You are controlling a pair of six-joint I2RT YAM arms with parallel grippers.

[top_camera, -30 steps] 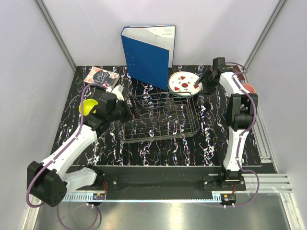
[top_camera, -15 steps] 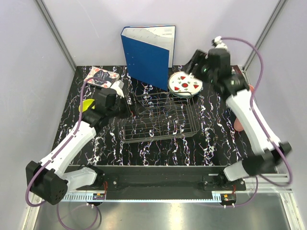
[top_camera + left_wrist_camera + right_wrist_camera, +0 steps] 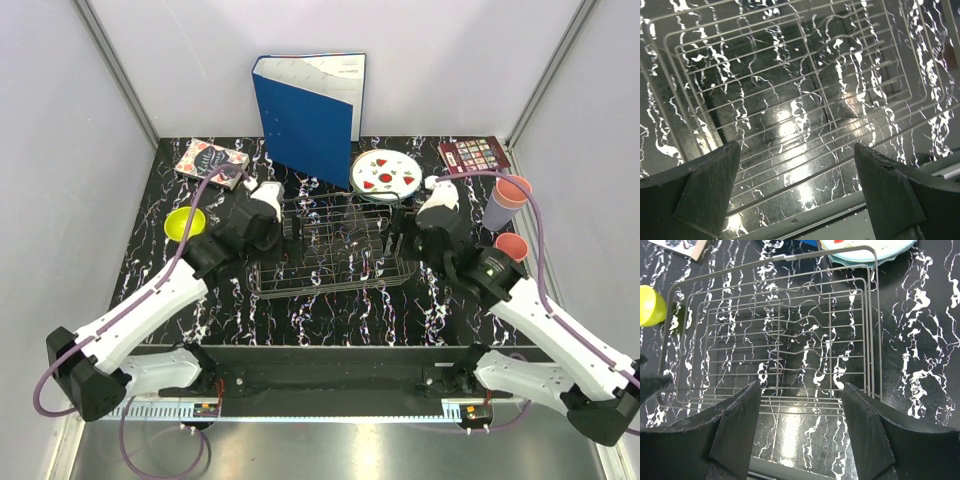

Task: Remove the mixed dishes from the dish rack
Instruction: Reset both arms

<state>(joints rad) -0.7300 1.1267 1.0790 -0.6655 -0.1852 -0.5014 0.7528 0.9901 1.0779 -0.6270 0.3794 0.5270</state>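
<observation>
The dish rack [image 3: 330,250] is a low wire basket in the middle of the table, with nothing in it. My left gripper [image 3: 288,234] hovers open over its left part and my right gripper [image 3: 396,238] open over its right end. In the left wrist view only rack wires [image 3: 805,95] lie between the fingers [image 3: 705,185]. The right wrist view shows the whole rack [image 3: 775,335] beyond the open gripper [image 3: 800,410]. A white plate with red marks [image 3: 384,172] lies on a teal plate behind the rack. The yellow-green bowl [image 3: 185,222] sits at the left. A pink cup [image 3: 511,247] and a lavender cup [image 3: 503,203] stand at the right.
A blue binder [image 3: 310,112] stands upright behind the rack. Small books lie at the back left [image 3: 210,159] and back right [image 3: 474,153]. Grey walls close in the table on three sides. The right wrist view catches the bowl [image 3: 651,305] and plate stack [image 3: 870,250].
My right arm has swung from the plate at the back right down to the rack's right end. My left arm has stayed over the rack's left part.
</observation>
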